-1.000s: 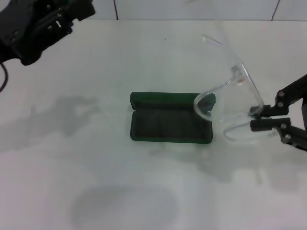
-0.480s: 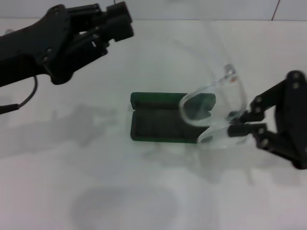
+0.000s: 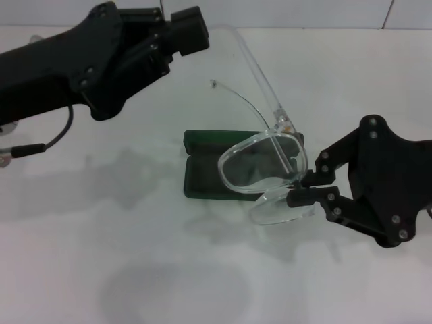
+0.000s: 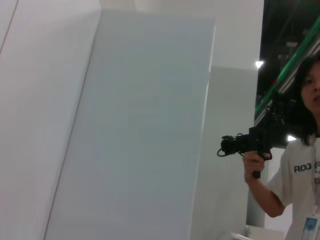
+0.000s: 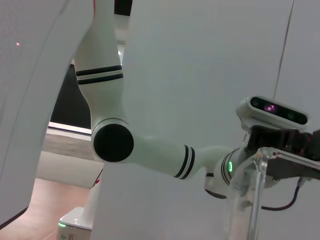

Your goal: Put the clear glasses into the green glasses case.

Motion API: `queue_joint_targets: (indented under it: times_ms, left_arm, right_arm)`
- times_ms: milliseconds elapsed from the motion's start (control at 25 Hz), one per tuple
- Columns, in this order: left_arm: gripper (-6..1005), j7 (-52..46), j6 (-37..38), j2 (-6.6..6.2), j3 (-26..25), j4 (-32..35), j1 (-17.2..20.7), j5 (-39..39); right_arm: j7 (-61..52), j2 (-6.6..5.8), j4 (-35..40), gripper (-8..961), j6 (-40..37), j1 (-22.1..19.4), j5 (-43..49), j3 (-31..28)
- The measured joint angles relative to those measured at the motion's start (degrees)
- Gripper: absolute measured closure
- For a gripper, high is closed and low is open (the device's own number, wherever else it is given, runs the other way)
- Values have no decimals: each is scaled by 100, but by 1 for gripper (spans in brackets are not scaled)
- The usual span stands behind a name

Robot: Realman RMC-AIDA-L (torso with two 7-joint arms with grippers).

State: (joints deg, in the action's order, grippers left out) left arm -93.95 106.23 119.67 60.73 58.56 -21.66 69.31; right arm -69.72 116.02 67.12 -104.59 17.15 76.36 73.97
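The right gripper (image 3: pixel 297 189) is clamped on the clear glasses (image 3: pixel 264 165), pinching the frame at the bridge and holding them in the air over the right end of the green case (image 3: pixel 209 177). The glasses are fully see-through, with a thick frame, 2 squarish lenses and 2 long arms sticking up and away from the robot. The case lies open on the white table (image 3: pixel 202 270), dark inside. The left gripper (image 3: pixel 185 30) hangs high at the far left; it's almost closed.
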Motion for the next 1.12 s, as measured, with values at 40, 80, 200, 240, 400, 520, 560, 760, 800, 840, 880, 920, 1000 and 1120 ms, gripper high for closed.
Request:
queue_joint_targets:
  times_ms: [40,80,200,240,400,520,560,760,800,840,880,920,1000,1120]
  left_arm:
    - [939,9,0,1,37,-18,-1,-7]
    - [940,18,1,2,79,-22,-2,-9]
    - [945,46,-1,3,183,-25,-3,-25]
    - [946,61,-6,3,236,-26,-4,-37]
    - [946,91,-22,3,348,-57,-16,-38]
    - [946,147,-29,3,419,-199,-58,-40]
    - [946,156,-29,3,427,-242,-69,-40]
    - [946,197,-29,3,436,-400,-105,9]
    - [946,196,-29,1,436,-404,-112,10]
    - [946,191,-28,0,437,-408,-116,13]
    - [946,182,-26,-3,438,-411,-118,22]
    - [946,174,-24,-3,441,-425,-125,40]
    - [946,169,-22,-5,487,-484,-150,87]
    - [946,191,-19,-12,635,-533,-174,113]
  right_arm:
    - [14,0,-27,896,4,18,-1,16]
    - [23,0,-50,896,5,34,-1,25]
    - [30,-1,-97,896,9,82,-4,56]
    - [31,0,-110,896,11,95,-5,68]
    - [70,6,-173,896,16,165,-22,151]
    - [132,8,-209,896,21,178,-72,225]
    - [147,8,-223,896,22,181,-84,236]
    - [164,9,-238,896,22,187,-107,255]
    - [174,9,-242,896,19,179,-152,258]
    - [176,9,-243,897,18,177,-155,258]
    - [178,9,-243,897,17,174,-165,258]
    - [185,9,-243,897,17,172,-171,258]
    - [204,9,-244,897,20,165,-189,258]
    - [241,9,-254,897,20,150,-226,255]
